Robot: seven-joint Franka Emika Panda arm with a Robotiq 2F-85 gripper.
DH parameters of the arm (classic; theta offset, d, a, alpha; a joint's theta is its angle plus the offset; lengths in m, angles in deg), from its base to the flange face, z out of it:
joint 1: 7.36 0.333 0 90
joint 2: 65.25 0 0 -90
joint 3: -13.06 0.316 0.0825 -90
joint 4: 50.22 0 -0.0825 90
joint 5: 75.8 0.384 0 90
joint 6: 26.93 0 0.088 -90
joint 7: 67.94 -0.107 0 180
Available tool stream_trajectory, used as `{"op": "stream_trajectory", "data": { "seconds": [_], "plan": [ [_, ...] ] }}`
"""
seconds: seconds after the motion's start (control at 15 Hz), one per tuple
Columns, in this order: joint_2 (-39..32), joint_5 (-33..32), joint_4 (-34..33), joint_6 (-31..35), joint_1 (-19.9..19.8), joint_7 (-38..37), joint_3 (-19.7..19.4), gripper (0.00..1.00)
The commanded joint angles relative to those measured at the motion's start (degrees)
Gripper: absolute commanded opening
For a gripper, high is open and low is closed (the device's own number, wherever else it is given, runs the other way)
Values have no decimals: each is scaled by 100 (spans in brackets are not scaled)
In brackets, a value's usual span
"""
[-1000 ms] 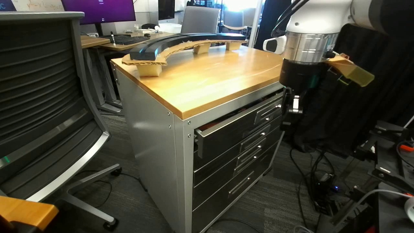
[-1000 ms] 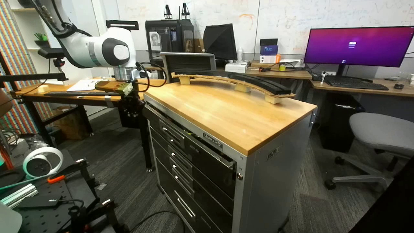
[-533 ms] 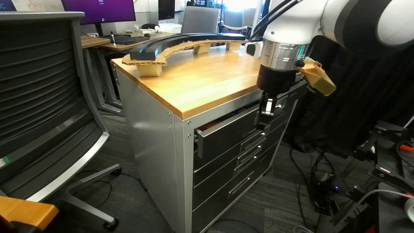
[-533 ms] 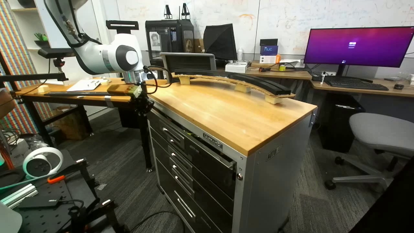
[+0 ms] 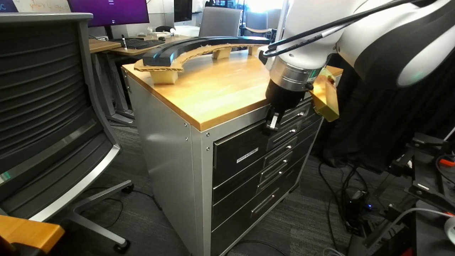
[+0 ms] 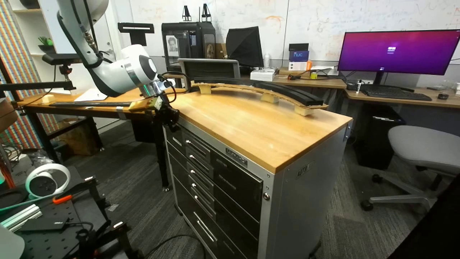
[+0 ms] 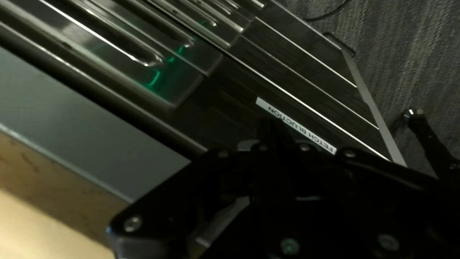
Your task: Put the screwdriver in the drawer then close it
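Observation:
The drawer [image 5: 231,153] is the topmost dark metal drawer of the wood-topped cabinet. Its front now stands slightly out from the frame in both exterior views [image 6: 237,176]. In the wrist view the front of the drawer below [image 7: 215,104] carries a white label [image 7: 296,126]. My gripper [image 5: 271,130] points down at the upper part of the drawer front, tilted, just below the wooden top's edge. In the wrist view the gripper's fingers [image 7: 270,126] are together with nothing seen between them. I cannot tell whether they touch the drawer. The screwdriver is out of view.
The cabinet's wooden top [image 5: 231,92] overhangs close beside the gripper. A curved black piece [image 5: 206,44] on cardboard and foam blocks stands on it. A grey chair [image 5: 46,106] stands beside the cabinet. A black cart with tools [image 6: 57,230] stands in front of it.
The drawer was partly open and is now nearly shut. The gripper moved along and in towards the drawer front, and the wrist tilted. The label on the drawer below has come into view.

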Motion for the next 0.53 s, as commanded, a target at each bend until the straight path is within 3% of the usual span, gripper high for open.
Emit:
{"op": "stream_trajectory", "data": {
  "seconds": [0.0, 0.2, 0.27, 0.33, 0.47],
  "plan": [
    [-376, -1108, -527, 173, 468, -1096, -461, 8],
    [-453, -1564, -557, 114, 809, -1675, -687, 9],
    [-343, -1617, -468, -94, 498, -1657, -332, 15],
    [-145, -1142, -227, -362, 211, -1149, 17, 36],
    [469, -319, 342, -867, -335, -274, 599, 50]
  ]
}}
